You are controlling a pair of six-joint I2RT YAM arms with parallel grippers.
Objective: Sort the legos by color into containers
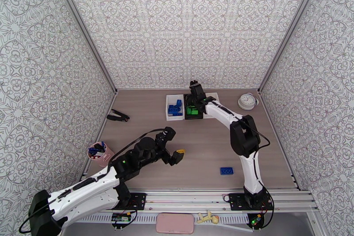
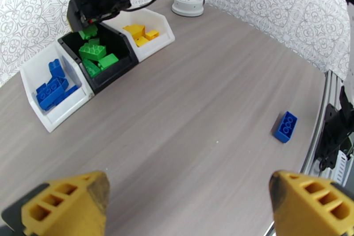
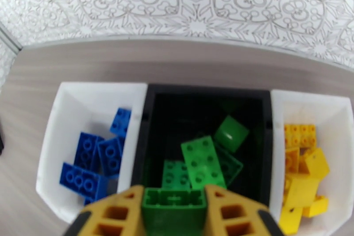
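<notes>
Two right fingers point(image 3: 119, 214) pinch green lego point(image 3: 174, 212) over black bin point(image 3: 208, 91).

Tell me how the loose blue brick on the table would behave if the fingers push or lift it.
The blue brick looks like rigid moulded plastic, so it should keep its shape when squeezed. It lies flat, studs down, on the smooth table, so a push would likely slide it, not roll it. Being small, it is probably light.
</notes>
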